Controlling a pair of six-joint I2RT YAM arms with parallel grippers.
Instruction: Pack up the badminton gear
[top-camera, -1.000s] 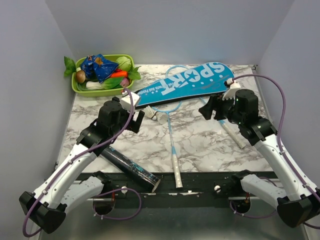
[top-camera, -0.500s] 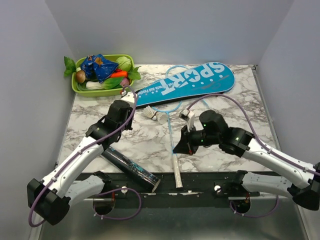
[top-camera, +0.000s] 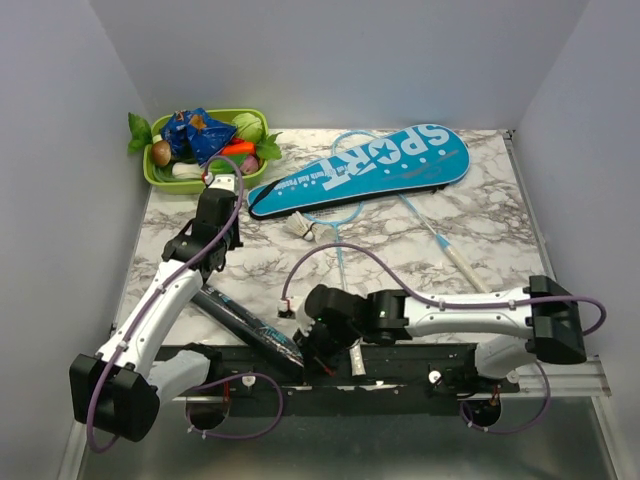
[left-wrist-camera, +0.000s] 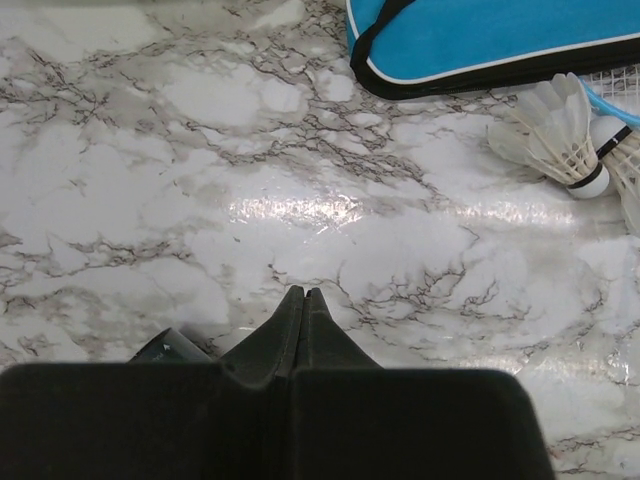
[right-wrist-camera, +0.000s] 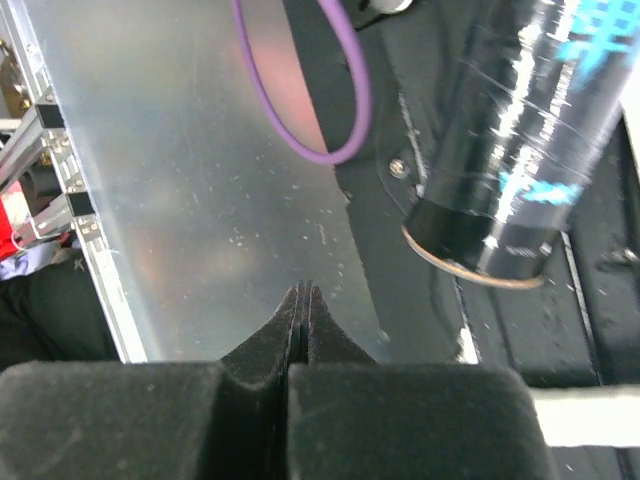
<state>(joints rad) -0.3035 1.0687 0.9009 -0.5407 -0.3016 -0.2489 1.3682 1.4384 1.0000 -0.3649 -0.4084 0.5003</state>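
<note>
- The green tray (top-camera: 158, 180) of toy vegetables sits at 10 o'clock on the marble table (top-camera: 500, 225)
- The left gripper (left-wrist-camera: 303, 296) has its fingers pressed together on nothing; it hangs over bare marble just near of the tray, and has moved from beside the cover's narrow end toward 10 o'clock in the last half second
- The dark clear tube (top-camera: 245, 322) lies on its side at 7 o'clock, slanting down to the near edge; its pale blue print is too blurred to read
- The right gripper (right-wrist-camera: 303, 290) is likewise closed and empty; it has swung from the table's middle to 6 o'clock, just beside the tube's round mouth
- Two white feather shuttlecocks (top-camera: 308, 230) lie touching each other near the centre, toward 11 o'clock
- One thin light-blue racket (top-camera: 341, 265) runs from the centre to 6 o'clock, its white butt partly under the right arm
- The blue racket-shaped cover (top-camera: 360, 170) lies flat from 11 to 1 o'clock over both racket heads, lettered "SPORT" in white; the smaller line below it is unreadable
- The second racket (top-camera: 468, 270) slants toward 4 o'clock, white butt nearest
</note>
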